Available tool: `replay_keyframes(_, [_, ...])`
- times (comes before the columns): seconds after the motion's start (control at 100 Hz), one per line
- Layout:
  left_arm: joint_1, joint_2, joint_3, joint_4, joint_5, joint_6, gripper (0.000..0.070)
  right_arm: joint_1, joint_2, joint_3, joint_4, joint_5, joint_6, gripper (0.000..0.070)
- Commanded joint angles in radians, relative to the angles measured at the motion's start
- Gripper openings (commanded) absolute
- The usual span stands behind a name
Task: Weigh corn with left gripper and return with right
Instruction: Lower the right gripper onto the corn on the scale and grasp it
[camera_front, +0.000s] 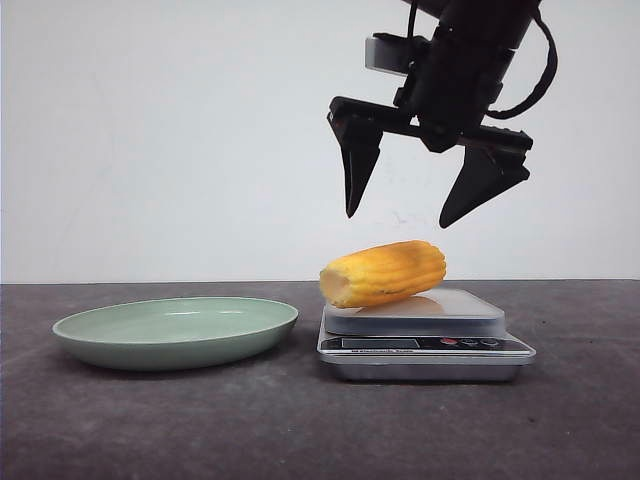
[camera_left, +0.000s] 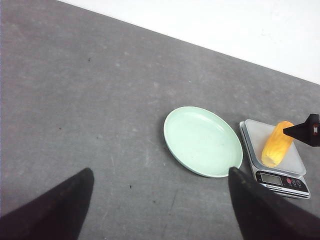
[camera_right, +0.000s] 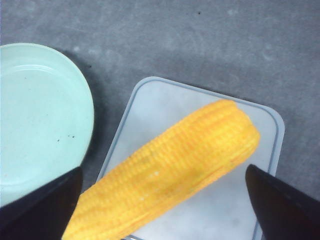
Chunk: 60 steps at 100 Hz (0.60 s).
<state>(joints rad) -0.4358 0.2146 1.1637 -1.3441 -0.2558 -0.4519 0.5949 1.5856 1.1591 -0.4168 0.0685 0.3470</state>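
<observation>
Yellow-orange and ribbed with kernel rows, the corn (camera_front: 385, 272) lay on its side across the pale platform of the small silver scale (camera_front: 420, 345), right of centre in the front view, its paler cut end jutting past the platform's left edge towards the plate. Lying flat with nothing touching it, its whole weight was on the scale, which is what a reading needs. The display was too small to read.

The right gripper (camera_front: 395, 220) hung directly above the cob in the upper right of the front view, clear of it. Its two pointed fingers were spread wide, though not as wide as the cob is long, and held nothing. In its wrist view a finger showed in each lower corner with the corn between them, which suggests it was lined up for the return pick.

The left gripper (camera_left: 160, 210) was outside the front view. Its own camera looked down from well back. Its fingers were wide apart and empty, kept away from the scale, probably to leave the other arm room.

The pale green plate (camera_front: 175, 330) sat just beside the scale, at lower left in the front view on the dark grey table (camera_front: 100, 420). It looked the likely place for the corn to go back to.
</observation>
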Motion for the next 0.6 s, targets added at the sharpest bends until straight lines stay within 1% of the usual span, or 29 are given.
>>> replay_keyframes(0.0, [-0.002, -0.002, 0.013, 0.006, 0.003, 0.020, 0.0513, 0.008, 0.032, 0.018, 0.014, -0.008, 0.025, 0.0663])
replay_keyframes(0.37, [-0.002, -0.002, 0.013, 0.004, 0.024, 0.021, 0.0513, 0.038, 0.110, 0.018, -0.007, -0.007, 0.063, 0.0659])
replay_keyframes(0.4, [-0.002, -0.002, 0.013, 0.003, 0.026, 0.021, 0.0512, 0.038, 0.115, 0.018, -0.012, -0.005, 0.063, 0.0636])
replay_keyframes(0.59, [-0.002, -0.002, 0.013, -0.003, 0.026, 0.022, 0.0513, 0.038, 0.120, 0.018, -0.051, 0.015, 0.064, 0.0410])
